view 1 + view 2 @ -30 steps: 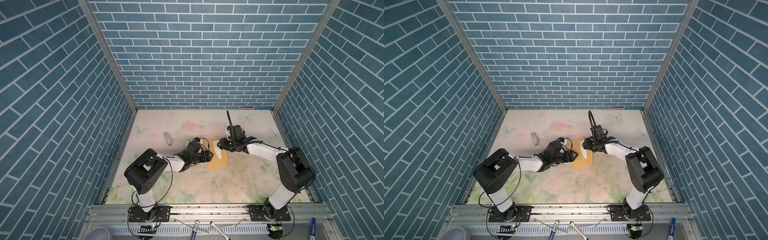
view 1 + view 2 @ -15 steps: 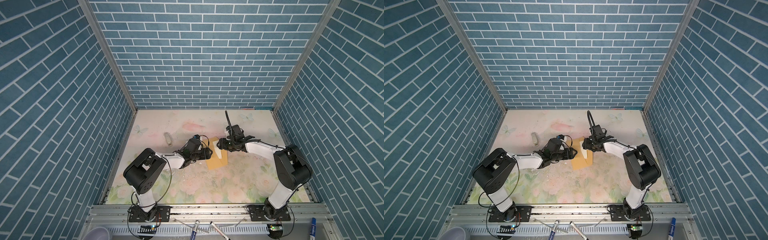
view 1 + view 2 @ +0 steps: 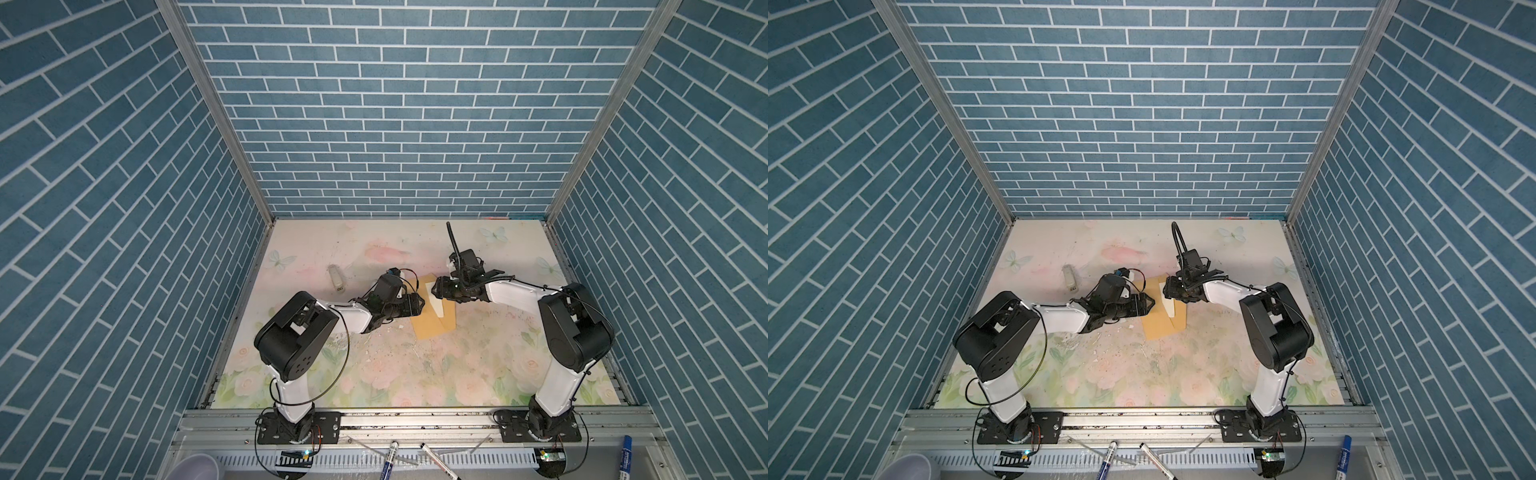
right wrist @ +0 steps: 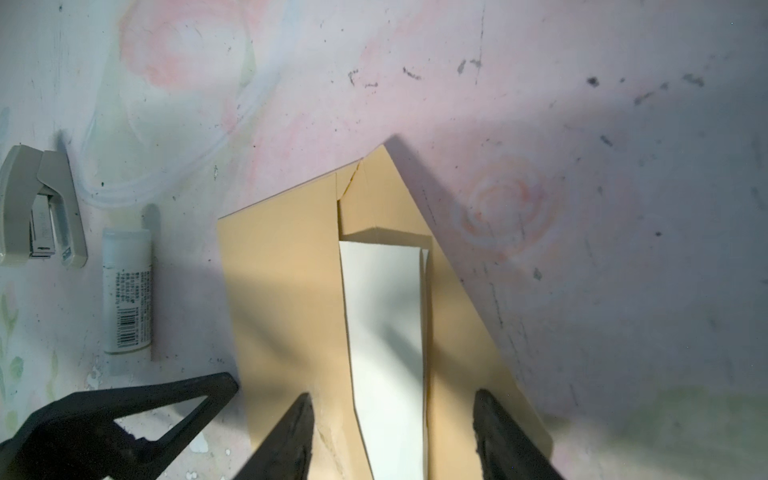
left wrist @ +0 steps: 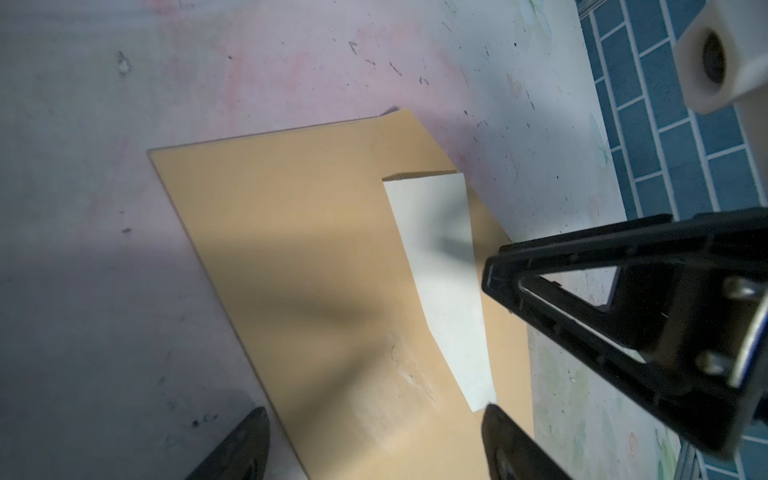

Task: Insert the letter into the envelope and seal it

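at mid-desk in both top views, just above the centre of the floral surface, i see the envelope [image 3: 428, 326] [image 3: 1158, 326] lying flat on the desk [image 3: 374, 374], its long side running down the frame at a slight tilt. a pale strip, which i take for the letter [image 3: 439, 303] [image 3: 1169, 309], shows along the envelope's upper right part. through the right wrist camera it [image 4: 386, 332] lies between the mustard body and the open flap [image 4: 465, 340], one end tucked under a folded corner of the flap. i can't make out any printed border on it.

my left pincer [image 3: 419, 305] [image 3: 1152, 307] comes in from the left of the frame and sits at the envelope's upper left edge. its jaws are apart [image 5: 378, 449], over the mustard paper and gripping nothing. my right pincer [image 3: 437, 289] [image 3: 1168, 291] reaches in from the right and hangs over the envelope's top end, close to the left one. its jaws are also apart [image 4: 399, 436], one finger on each side of the pale strip, with neither finger pressed against it as far as i can tell.

a glue stick [image 4: 126, 291] and a grey stapler [image 4: 37, 208] lie on the desk next to each other, apart from the envelope.
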Tool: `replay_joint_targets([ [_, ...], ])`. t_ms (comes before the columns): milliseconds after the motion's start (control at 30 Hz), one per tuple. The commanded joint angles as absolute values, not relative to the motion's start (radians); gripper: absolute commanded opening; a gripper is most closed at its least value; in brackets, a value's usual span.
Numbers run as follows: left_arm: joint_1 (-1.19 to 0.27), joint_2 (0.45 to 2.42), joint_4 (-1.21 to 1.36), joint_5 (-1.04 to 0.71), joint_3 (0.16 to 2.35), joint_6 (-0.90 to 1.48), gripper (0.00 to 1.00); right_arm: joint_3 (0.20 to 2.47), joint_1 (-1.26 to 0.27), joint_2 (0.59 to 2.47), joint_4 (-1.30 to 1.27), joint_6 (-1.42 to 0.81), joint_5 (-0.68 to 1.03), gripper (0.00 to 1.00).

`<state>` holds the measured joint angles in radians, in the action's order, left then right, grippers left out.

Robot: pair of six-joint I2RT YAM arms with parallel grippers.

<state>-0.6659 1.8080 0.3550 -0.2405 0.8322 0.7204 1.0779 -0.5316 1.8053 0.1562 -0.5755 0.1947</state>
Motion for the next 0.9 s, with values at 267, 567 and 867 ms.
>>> replay_joint_targets([
  [267, -0.657, 1.865, 0.364, -0.258, 0.859, 0.710, 0.73, 1.119, -0.526, 1.862, 0.138, -0.569, 0.221, 0.57],
  [567, -0.649, 1.884, 0.355, -0.259, 0.870, 0.703, 0.69, 1.111, -0.527, 1.879, 0.112, -0.576, 0.236, 0.53],
  [867, -0.649, 1.902, 0.344, -0.264, 0.882, 0.696, 0.67, 1.110, -0.526, 1.891, 0.101, -0.574, 0.250, 0.52],
])
